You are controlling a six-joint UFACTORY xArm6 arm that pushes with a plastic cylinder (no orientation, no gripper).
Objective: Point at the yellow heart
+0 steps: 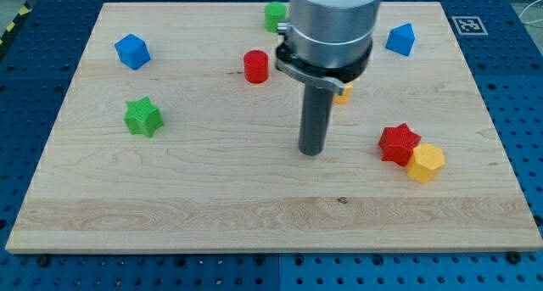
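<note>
The yellow heart (344,92) is mostly hidden behind my arm; only a small yellow-orange piece shows at the rod's right side, near the board's middle top. My tip (311,152) rests on the board just below and to the left of that yellow piece, apart from it. A yellow hexagon block (425,163) lies at the view's right, touching a red star (398,143).
A red cylinder (256,66) stands up and left of the tip. A green block (274,16) sits at the top, partly behind the arm. A blue block (400,39) is at top right, a blue cube (132,51) at top left, a green star (142,116) at left.
</note>
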